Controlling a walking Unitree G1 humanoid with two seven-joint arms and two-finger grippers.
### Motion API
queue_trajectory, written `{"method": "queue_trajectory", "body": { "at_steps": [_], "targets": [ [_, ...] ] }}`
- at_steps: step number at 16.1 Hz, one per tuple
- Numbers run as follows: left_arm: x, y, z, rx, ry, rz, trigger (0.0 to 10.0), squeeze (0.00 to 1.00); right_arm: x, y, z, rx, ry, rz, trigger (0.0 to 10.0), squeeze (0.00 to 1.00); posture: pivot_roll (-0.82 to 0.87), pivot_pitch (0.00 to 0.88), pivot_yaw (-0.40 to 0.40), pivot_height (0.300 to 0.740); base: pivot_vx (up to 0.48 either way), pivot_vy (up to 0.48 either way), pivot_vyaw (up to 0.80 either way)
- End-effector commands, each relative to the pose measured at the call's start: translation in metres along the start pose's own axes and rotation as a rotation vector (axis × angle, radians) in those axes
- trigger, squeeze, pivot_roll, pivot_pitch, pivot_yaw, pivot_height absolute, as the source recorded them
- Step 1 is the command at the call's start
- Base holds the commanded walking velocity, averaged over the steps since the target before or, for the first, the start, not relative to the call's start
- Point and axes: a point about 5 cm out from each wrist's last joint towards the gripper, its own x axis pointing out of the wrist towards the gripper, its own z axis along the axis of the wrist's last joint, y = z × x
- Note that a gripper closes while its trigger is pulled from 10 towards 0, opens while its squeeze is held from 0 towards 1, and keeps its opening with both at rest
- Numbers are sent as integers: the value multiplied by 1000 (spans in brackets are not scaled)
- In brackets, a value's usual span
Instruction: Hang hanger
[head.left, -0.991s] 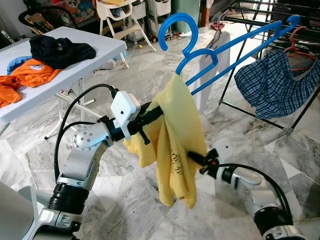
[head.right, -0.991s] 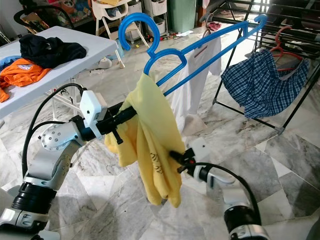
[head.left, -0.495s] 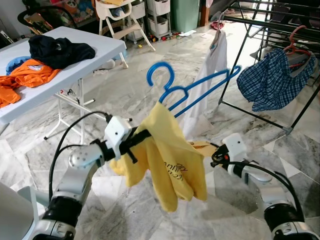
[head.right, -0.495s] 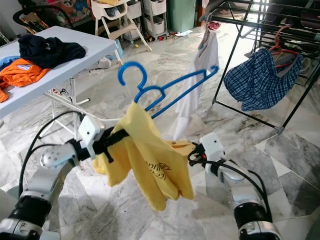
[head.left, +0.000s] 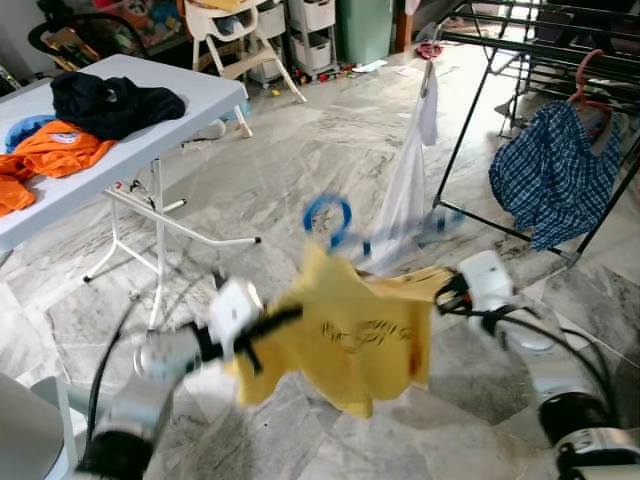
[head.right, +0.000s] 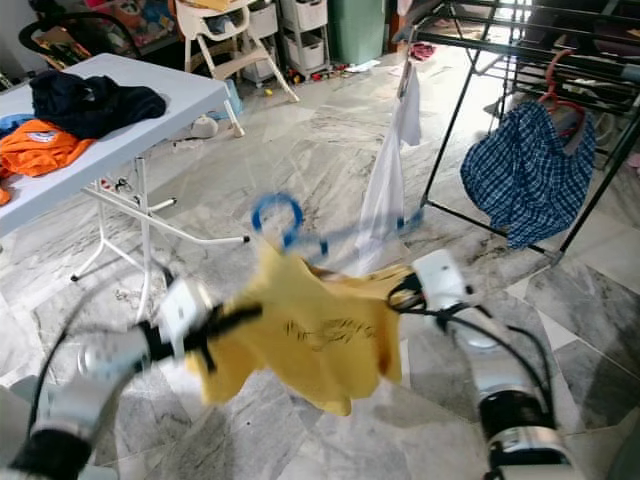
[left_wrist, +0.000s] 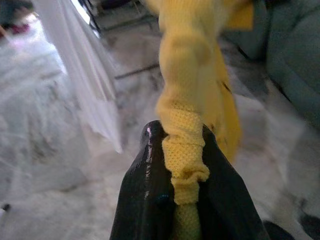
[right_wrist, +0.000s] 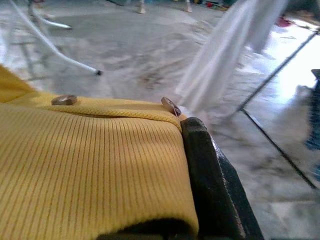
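Centre frame, a blue hanger (head.left: 335, 222) carrying a yellow shirt (head.left: 350, 335) hangs blurred between the robot's arms; the left end effector (left_wrist: 182, 187) is clamped on bunched cloth, the right end effector (right_wrist: 200, 150) pinches the collar. Steadying the load and getting the hanger's free arm into the shirt's neck looks wise.

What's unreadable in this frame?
- Blue hanger: motion-smeared in both eye views, shape past the hook lost.
- Left pincer: blurred in the eye views.
- Print on the yellow shirt: smeared, illegible.
- Right pincer: one finger shows in the right wrist view; shirt covers the rest.
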Motion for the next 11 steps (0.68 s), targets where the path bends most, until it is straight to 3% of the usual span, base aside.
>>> {"method": "queue_trajectory", "body": {
  "at_steps": [1,5,11],
  "targets": [
    [-5,4,3,39,12,-5,0,0,2,-6,5,2,-16,-38,0,0,-147,41,113,740,0,0,0],
    [-10,-11,-9,24,67,-38,0,0,2,-10,7,-32,-27,-81,0,0,-139,47,114,740,0,0,0],
    [-13,-13,-21,-4,155,24,0,0,2,-27,18,-106,-45,-146,0,0,-139,51,111,740,0,0,0]
  ]
}}
